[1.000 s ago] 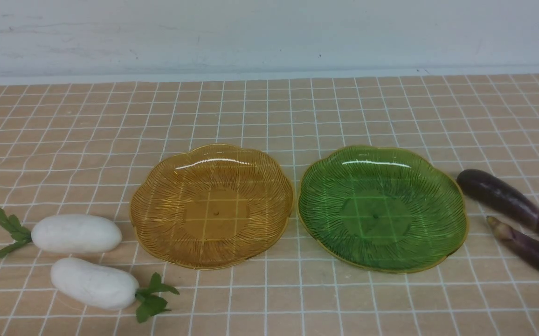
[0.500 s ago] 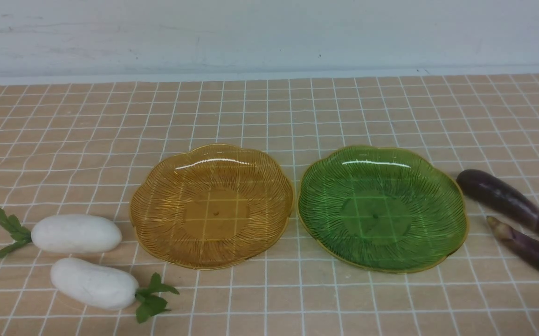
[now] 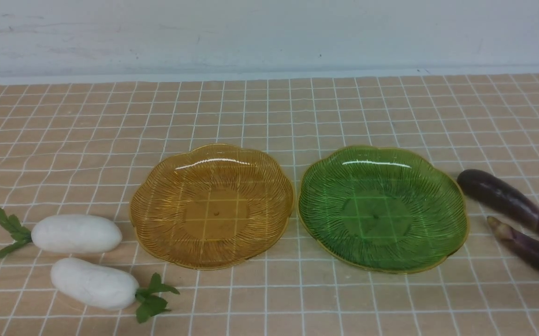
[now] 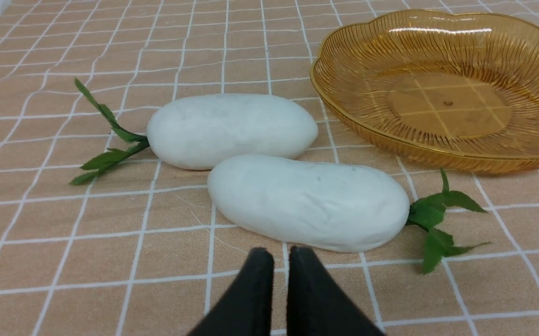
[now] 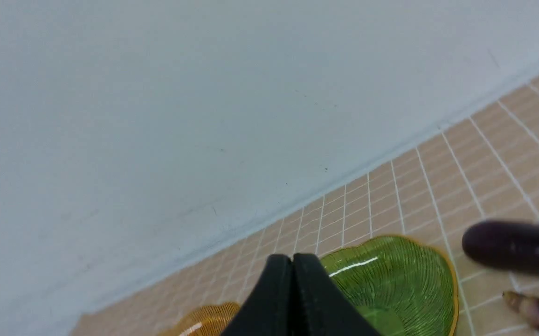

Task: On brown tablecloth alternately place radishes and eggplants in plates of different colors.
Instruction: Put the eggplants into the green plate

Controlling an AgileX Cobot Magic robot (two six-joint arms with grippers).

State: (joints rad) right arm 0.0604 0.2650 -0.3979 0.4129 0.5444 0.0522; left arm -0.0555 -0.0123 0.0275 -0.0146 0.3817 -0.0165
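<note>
At the near left of the brown tablecloth (image 3: 335,116), one white radish (image 3: 94,283) is laid with its leaves pointed right, below the amber plate's rim. In the left wrist view, the left gripper (image 4: 281,255) is seen in front of it, its fingers closed down to a thin slit, with nothing pinched. The right gripper (image 5: 292,259) is pressed together, and nothing is held by it.

At the near right, a dark eggplant (image 3: 533,252) is cut off by the front view's edge, its stem end turned toward the green plate. Just beyond the first radish, a second radish (image 3: 76,233) is set, leaves pointed left; from the near side, it is partly blocked by the first. The two are not touching.

In the middle, the amber plate (image 3: 216,212) and the green plate (image 3: 376,214) are placed side by side, their rims close together, both empty. Just beside the green rim, the farther eggplant (image 3: 507,200) is laid aslant. Behind everything, the cloth is bounded by a pale, scuffed wall (image 3: 269,37).
</note>
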